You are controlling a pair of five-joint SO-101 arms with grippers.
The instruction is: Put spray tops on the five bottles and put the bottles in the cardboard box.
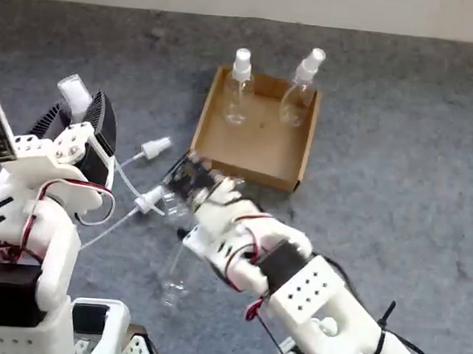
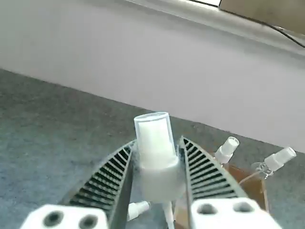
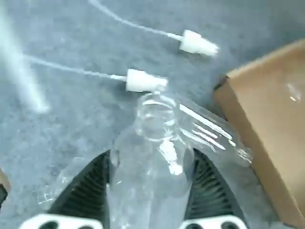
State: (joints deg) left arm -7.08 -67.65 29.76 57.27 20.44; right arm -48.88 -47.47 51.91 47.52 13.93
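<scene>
My left gripper (image 2: 157,145) is shut on a white spray top (image 2: 153,143), held up off the table at the left (image 1: 73,109). My right gripper (image 3: 153,157) is shut on a clear open-necked bottle (image 3: 155,143), low over the carpet in front of the cardboard box (image 1: 259,138); in the high view the gripper (image 1: 190,180) is beside the box's near left corner. Two capped bottles (image 1: 239,89) (image 1: 299,91) stand in the box. Two loose spray tops (image 1: 155,148) (image 1: 147,199) lie on the carpet between the arms. Another clear bottle (image 1: 174,273) lies beside the right arm.
Grey carpet covers the table. A further clear bottle (image 3: 212,129) lies against the held one, next to the box wall (image 3: 271,114). The loose tops' thin tubes (image 3: 71,70) trail toward the left arm. Open carpet lies to the right of the box.
</scene>
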